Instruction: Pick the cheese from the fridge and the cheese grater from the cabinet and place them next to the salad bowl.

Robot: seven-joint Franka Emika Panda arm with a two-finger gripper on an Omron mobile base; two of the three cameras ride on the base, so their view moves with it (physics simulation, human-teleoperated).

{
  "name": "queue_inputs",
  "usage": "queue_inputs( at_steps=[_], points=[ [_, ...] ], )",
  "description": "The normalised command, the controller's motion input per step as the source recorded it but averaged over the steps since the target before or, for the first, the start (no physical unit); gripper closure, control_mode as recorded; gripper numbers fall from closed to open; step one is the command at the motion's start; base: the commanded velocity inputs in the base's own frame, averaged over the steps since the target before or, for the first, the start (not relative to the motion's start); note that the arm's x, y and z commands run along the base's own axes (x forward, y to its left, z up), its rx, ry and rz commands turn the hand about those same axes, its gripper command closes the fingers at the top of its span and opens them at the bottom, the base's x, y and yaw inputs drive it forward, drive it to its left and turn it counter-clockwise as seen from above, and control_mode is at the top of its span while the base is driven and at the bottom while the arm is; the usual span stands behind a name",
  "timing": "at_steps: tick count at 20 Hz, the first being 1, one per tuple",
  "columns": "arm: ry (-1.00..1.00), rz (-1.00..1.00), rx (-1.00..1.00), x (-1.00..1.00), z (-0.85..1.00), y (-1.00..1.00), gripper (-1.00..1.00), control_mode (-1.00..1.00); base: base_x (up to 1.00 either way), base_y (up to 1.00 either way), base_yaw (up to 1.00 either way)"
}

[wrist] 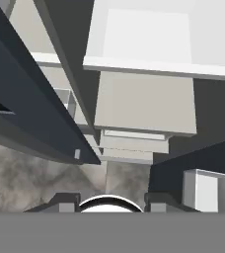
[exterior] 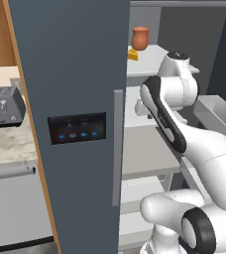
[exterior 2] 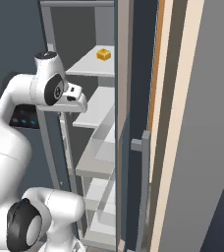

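Note:
The fridge (exterior: 75, 74) stands open, its dark blue-grey door with the blue-lit panel (exterior: 77, 128) swung toward me. The cheese (exterior: 133, 55), a small yellow-orange wedge, lies on the top white shelf (exterior 2: 92, 61); the right base view shows the cheese (exterior 2: 103, 54) too. My gripper (wrist: 113, 201) points down over the lower shelves (wrist: 144, 101), well below the cheese and in front of it. Its fingertips (wrist: 67, 200) stand apart with nothing between them. The cheese grater and salad bowl are out of view.
A terracotta jar (exterior: 140, 38) stands just behind the cheese. The door's grey bar handle (exterior: 117, 149) is left of my arm. A grey door bin (exterior: 218, 115) juts out on the right. A dark appliance (exterior: 3, 106) sits on the left counter.

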Motion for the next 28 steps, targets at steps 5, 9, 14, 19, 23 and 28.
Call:
queue_inputs(
  at_steps=[5,9,14,19,23,28],
  points=[
    [-0.14,-0.03,0.0,-0.02,0.01,0.01,-1.0,-1.0,0.0,0.0,0.0],
    [-0.19,-0.03,0.0,0.0,0.18,-0.01,-1.0,-1.0,0.0,0.0,0.0],
    [-0.17,0.0,-0.02,0.0,0.33,-0.04,-1.0,-1.0,0.0,0.0,0.0],
    [-0.07,0.0,-0.04,0.04,0.39,-0.06,-1.0,-1.0,0.0,0.0,0.0],
    [-0.24,0.0,-0.05,0.06,0.29,-0.09,-1.0,-1.0,0.0,0.0,0.0],
    [-0.15,0.0,0.0,0.08,0.36,-0.13,-1.0,-1.0,0.0,0.0,0.0]
  ],
)
